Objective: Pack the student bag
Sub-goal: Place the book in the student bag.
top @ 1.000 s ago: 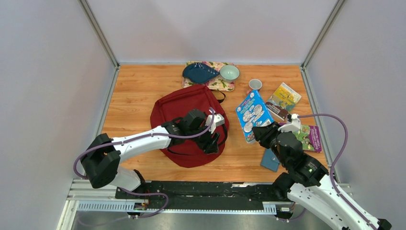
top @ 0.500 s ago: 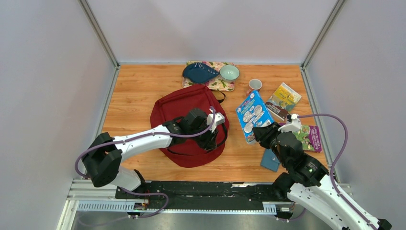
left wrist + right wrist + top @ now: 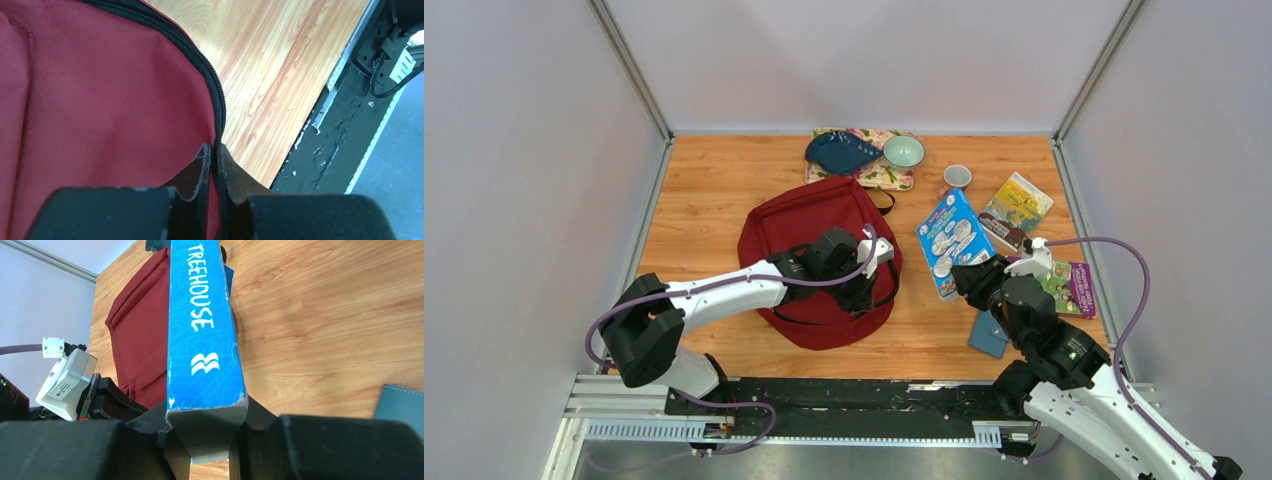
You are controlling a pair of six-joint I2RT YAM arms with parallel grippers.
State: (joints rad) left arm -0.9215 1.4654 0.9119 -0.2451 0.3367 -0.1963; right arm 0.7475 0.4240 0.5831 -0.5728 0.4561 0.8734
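Note:
The student bag point(image 3: 809, 240), a dark red backpack, lies flat in the middle of the wooden table. My left gripper point(image 3: 861, 292) sits at its near right edge. In the left wrist view that gripper point(image 3: 214, 150) is shut, pinching the bag's red fabric point(image 3: 100, 100) right beside the black zipper point(image 3: 212, 85). My right gripper point(image 3: 972, 275) is shut on a blue book point(image 3: 951, 240), held off the table to the right of the bag. The right wrist view shows the book's spine point(image 3: 202, 315), printed TREEHOUSE, clamped in my right gripper point(image 3: 205, 410), with the bag point(image 3: 142, 340) beyond.
A floral tray point(image 3: 879, 178) at the back holds a dark blue pouch point(image 3: 839, 152) and a green bowl point(image 3: 903, 151). A small cup point(image 3: 957, 176) stands beside it. Two picture books point(image 3: 1017, 208) point(image 3: 1069, 288) lie at the right. A blue wallet point(image 3: 987, 335) lies under my right arm.
My left gripper's fingers have closed onto the bag's zippered edge, and the left arm has shifted slightly. The right arm and its book have not moved.

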